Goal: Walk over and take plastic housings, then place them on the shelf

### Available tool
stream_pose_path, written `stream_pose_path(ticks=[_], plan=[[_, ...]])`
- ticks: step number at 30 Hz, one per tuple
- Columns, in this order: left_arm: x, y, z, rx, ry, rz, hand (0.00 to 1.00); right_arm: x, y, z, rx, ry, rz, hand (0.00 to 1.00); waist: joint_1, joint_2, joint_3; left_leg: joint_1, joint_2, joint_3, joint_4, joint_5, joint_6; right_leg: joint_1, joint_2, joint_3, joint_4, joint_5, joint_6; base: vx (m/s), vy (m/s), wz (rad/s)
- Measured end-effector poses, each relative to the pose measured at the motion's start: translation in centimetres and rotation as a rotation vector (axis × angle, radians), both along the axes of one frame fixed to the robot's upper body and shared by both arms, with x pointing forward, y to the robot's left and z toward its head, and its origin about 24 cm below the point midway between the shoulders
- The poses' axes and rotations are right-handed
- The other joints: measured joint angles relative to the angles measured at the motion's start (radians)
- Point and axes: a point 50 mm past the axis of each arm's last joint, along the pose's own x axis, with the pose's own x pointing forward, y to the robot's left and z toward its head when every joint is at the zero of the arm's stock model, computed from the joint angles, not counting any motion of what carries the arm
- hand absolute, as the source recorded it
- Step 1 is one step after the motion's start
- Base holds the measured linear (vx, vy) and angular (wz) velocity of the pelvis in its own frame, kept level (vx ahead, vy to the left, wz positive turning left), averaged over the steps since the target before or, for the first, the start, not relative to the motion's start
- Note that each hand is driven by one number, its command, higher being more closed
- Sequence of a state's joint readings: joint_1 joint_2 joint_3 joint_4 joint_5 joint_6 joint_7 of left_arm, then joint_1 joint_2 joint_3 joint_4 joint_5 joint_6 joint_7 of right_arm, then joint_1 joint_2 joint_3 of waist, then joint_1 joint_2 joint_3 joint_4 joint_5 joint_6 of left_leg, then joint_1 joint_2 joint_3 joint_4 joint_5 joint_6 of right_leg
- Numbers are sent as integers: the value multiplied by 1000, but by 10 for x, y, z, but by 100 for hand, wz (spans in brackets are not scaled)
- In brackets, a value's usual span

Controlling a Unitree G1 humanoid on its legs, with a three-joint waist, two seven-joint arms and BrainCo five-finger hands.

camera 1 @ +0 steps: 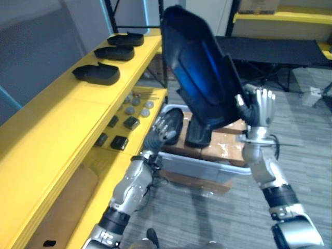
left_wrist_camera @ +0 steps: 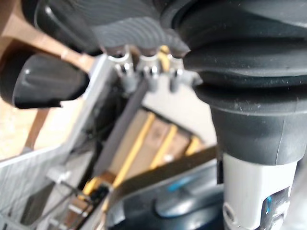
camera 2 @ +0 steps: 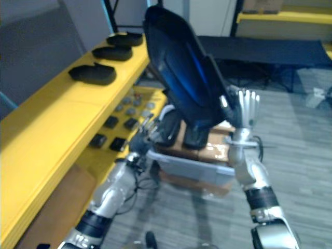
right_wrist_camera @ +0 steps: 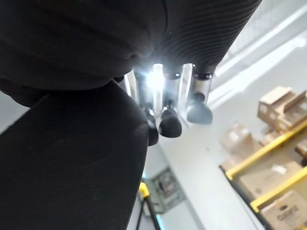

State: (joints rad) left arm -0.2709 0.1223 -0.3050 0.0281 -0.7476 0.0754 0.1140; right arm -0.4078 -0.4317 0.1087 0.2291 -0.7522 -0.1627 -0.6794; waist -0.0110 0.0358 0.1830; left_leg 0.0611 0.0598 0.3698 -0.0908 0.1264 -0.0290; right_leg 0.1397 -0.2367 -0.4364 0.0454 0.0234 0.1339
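Note:
A large black plastic housing (camera 1: 199, 72) with a glossy blue sheen is held up tilted in front of me, above the bin. My right hand (camera 1: 261, 108) stands upright against its right edge, fingers straight, thumb at the rim. My left hand (camera 1: 165, 128) is lower, by the housing's bottom end, fingers spread open in the air. In the right wrist view the housing (right_wrist_camera: 72, 158) lies along the straight fingers (right_wrist_camera: 170, 122). Three smaller black housings (camera 1: 97, 73) (camera 1: 114, 52) (camera 1: 126, 39) lie in a row on the yellow shelf's top board (camera 1: 57, 114).
The shelf's lower board (camera 1: 111, 166) carries several small grey and black parts (camera 1: 130, 122). A grey bin (camera 1: 207, 166) with cardboard inside stands on the floor under the housing. A black folding cot (camera 1: 275, 52) is behind, with more yellow racking at the back right.

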Motion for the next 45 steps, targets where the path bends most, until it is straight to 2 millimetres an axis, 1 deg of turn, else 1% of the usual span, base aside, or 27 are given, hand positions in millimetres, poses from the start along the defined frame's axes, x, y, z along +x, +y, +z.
stream_pose_path(ticks=[2,6,10,11,13,14,20,21,22,25,27,31,35,39,45], plan=[[0,-1,-4,1,19,-1,0,-1,4,-6,-13,18,12,100,-2,3,-4,0,6,1,0,10,-5,0,6,0,-4,1,-3,-34,-2,-5],[0,-5,-6,-4,39,-12,0,-3,21,-15,-4,50,74,100,-1,0,-26,-15,16,-3,0,25,-3,-11,17,-5,-7,12,-11,0,1,1],[0,-5,-8,7,45,-12,0,-5,36,-31,6,103,123,100,0,-3,-38,-24,14,-8,0,33,1,-15,16,-4,-7,20,-10,9,26,5],[0,-5,-8,9,47,-11,0,-6,41,-38,7,125,138,100,1,-4,-38,-26,13,-10,0,37,3,-16,16,-4,-7,22,-10,-14,36,5],[0,-5,-10,17,52,-6,0,-7,47,-45,6,150,159,100,1,-4,-38,-26,14,-12,0,40,5,-16,16,-4,-6,23,-11,-27,40,3],[0,-5,-10,21,57,2,0,-8,50,-48,9,161,169,100,1,-4,-38,-27,14,-12,0,41,5,-17,17,-4,-6,18,-18,-36,36,1],[0,-4,-18,49,81,20,0,-16,59,-60,30,193,214,100,0,-5,-39,-28,18,-8,-1,39,2,-22,20,2,-18,15,-16,-35,36,-3],[-1,-3,-22,53,95,24,0,-19,62,-63,35,205,228,100,0,-5,-44,-29,20,-7,-1,39,3,-21,24,6,-26,16,-16,0,0,0],[-3,-2,-26,56,113,29,100,-22,64,-68,42,227,239,100,0,-9,-50,-30,22,-7,-1,39,2,-19,28,10,-34,16,-16,0,0,0],[-9,1,-36,59,150,46,100,-31,67,-82,55,278,250,100,1,-19,-57,-30,24,-7,0,40,1,-18,32,22,-39,17,-14,44,0,0],[-11,2,-38,56,161,67,100,-35,67,-88,69,298,250,100,2,-20,-58,-31,24,-7,0,40,2,-18,32,23,-40,18,-13,64,9,0],[-10,7,-35,32,137,132,100,-43,68,-96,90,323,258,100,2,-20,-58,-31,22,-4,0,42,4,-17,34,25,-39,22,-14,62,9,-2],[-9,9,-37,3,152,214,100,-50,75,-97,108,314,293,100,-2,-20,-60,-30,22,-3,0,42,4,-18,35,27,-39,23,-16,48,18,-2],[-12,10,-40,-14,156,243,100,-54,81,-101,133,320,303,100,-2,-25,-73,-30,22,-3,0,42,4,-19,36,27,-38,21,-18,0,0,0],[-16,10,-46,-18,180,253,100,-60,87,-108,160,347,315,100,-1,-25,-74,-32,24,1,0,37,0,-29,36,32,-40,18,-15,-6,29,-2]])
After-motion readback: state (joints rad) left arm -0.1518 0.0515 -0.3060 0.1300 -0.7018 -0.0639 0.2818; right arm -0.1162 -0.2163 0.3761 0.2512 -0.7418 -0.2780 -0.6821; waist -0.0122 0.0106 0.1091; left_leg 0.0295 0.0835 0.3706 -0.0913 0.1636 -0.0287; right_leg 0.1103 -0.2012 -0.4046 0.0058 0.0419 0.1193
